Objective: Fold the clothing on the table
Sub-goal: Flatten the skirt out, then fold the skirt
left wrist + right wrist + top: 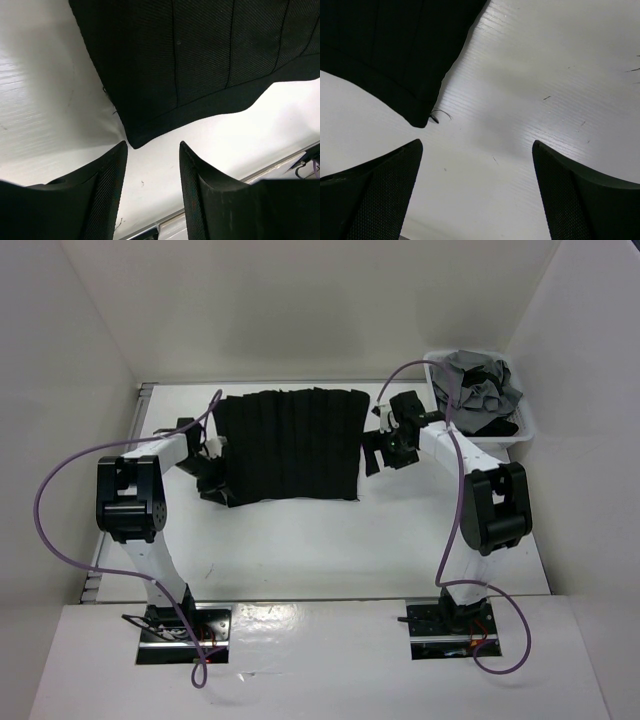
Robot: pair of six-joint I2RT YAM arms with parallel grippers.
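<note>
The black clothing (290, 445) lies flat on the white desk (300, 550), in the middle and toward the far side. It is a bit wider from left to right than from near to far. Its thin ribs run from the near edge to the far edge.

The left tool (212, 475) is at the near left corner of the clothing. In the left wrist view, that corner points right at the gap between the two fingers (107, 190) and sits just in front of them. The tool is open and nothing is in it.

The right tool (385, 452) is just beside the right edge of the clothing. It is wide open and holds nothing. In its own wrist view, a corner of the clothing lies ahead but off to one side, in front of one finger (385, 190) and not in the gap.

So each arm has its own side of the clothing. I think the left tool is lined up better. It only needs to go forward a little to pinch its corner. The right tool would have to slide sideways toward the clothing first.
</note>
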